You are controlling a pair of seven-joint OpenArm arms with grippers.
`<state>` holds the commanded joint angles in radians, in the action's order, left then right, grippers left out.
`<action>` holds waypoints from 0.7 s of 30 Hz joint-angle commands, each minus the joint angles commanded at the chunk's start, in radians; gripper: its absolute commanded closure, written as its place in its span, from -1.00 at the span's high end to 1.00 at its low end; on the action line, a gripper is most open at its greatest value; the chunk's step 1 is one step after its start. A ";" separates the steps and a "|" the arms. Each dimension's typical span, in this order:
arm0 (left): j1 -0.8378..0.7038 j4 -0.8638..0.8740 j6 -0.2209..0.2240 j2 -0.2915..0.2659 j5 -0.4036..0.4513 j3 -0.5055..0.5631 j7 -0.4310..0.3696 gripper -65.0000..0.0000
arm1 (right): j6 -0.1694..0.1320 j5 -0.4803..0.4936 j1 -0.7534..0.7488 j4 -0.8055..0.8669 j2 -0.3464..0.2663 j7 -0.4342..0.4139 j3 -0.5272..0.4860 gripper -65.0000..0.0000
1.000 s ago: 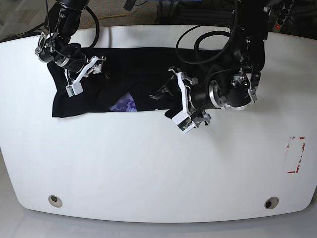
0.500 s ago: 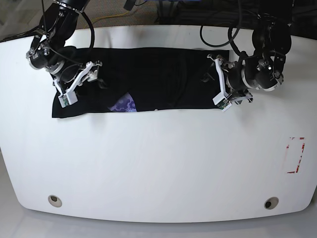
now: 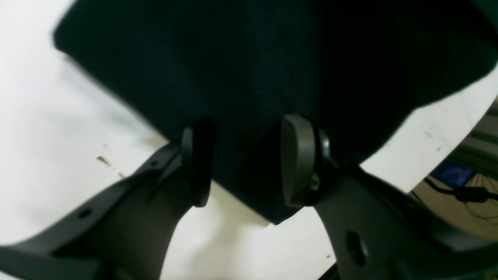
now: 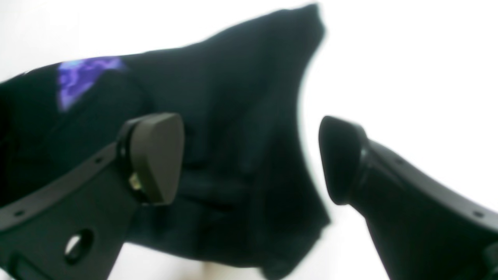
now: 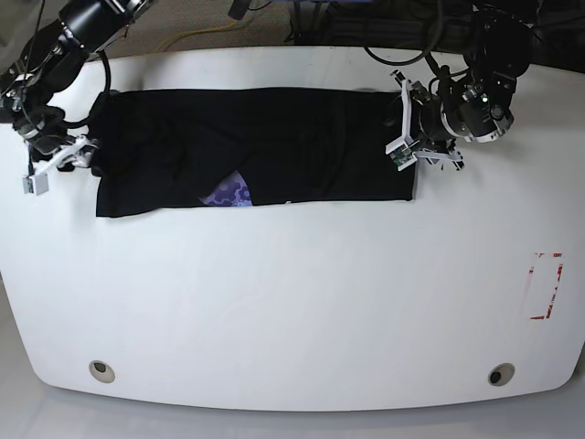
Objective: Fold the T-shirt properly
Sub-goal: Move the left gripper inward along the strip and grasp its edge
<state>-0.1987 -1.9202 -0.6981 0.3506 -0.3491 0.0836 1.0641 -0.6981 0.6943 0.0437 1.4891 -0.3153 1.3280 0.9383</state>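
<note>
Base view: the black soft-fabric T-shirt (image 5: 256, 146) lies folded into a band on the white worktop (image 5: 292, 302); both arms have swung outward to its ends. Left wrist view: left claw (image 3: 245, 163) straddles a corner, unclenched. Right wrist view: right claw (image 4: 249, 159) released wide.

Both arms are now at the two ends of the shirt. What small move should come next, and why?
Probably lower both grippers and close the jaws on the fabric. The left gripper straddles a corner of the T-shirt, jaws open; the right gripper is open at the opposite edge. Neither grips cloth yet.
</note>
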 joint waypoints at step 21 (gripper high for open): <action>-0.011 0.218 0.000 -0.235 0.005 -0.333 -0.072 -0.23 | 0.000 -0.009 -0.029 -0.011 0.184 -0.005 -0.123 0.56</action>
<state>-0.2094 -1.7024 -0.6981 0.1158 -0.3445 -0.2493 0.9920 -0.6981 0.6851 0.0146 1.4784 -0.1312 1.3234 0.8155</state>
